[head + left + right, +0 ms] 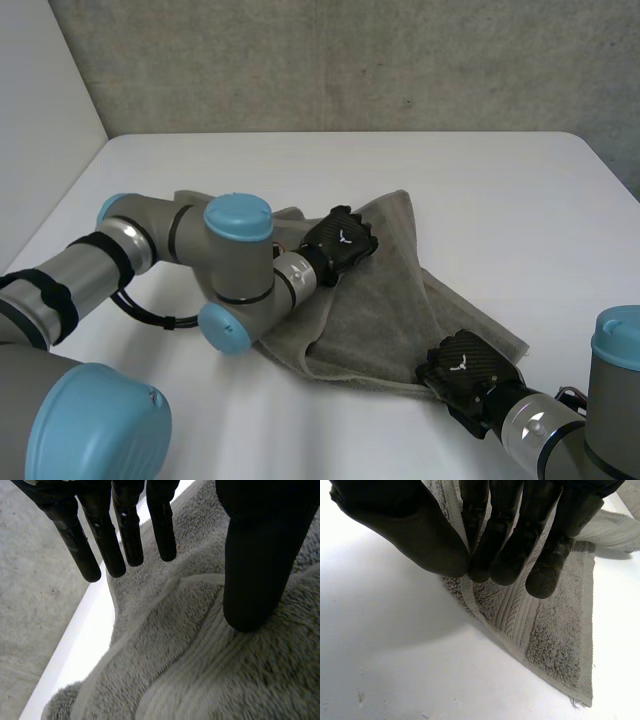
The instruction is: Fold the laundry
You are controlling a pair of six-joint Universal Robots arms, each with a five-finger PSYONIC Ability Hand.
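Observation:
A grey towel lies crumpled and partly doubled over in the middle of the white table. My left hand rests over its far left part. In the left wrist view the fingers are straight and spread above the towel, and the thumb stands apart with its tip on the pile, gripping nothing. My right hand is at the towel's near right edge. In the right wrist view the thumb and fingers pinch the hemmed edge of the towel, lifting it slightly off the table.
A grey concrete wall runs behind the table's far edge. Bare white tabletop lies beside the right hand and around the towel. My left arm bends across the table's left half.

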